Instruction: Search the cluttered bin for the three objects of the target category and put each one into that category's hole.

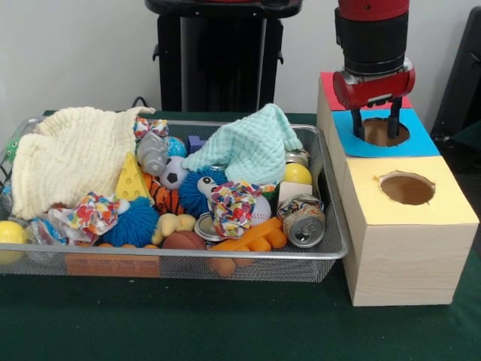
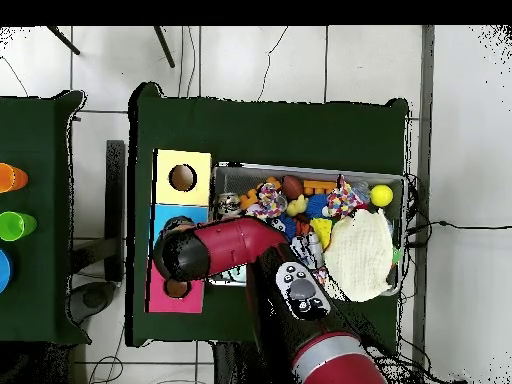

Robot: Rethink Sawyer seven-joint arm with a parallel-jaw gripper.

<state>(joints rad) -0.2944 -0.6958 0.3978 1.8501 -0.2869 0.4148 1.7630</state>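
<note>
The wire mesh bin [image 1: 331,252] heaped with toys and cloths lies at nine o'clock from the red and black gripper [image 1: 375,129], whose spread, empty fingers [image 1: 394,120] hang straight above the round hole in the blue-topped wooden box [image 1: 385,132]

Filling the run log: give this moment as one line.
gripper: above blue hole | fingers: apart, nothing seen between them | bin: cluttered, cans inside | yellow hole: unoccupied

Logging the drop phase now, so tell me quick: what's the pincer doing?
Pincer: open and empty, its fingers apart over the hole in the blue box.
</note>
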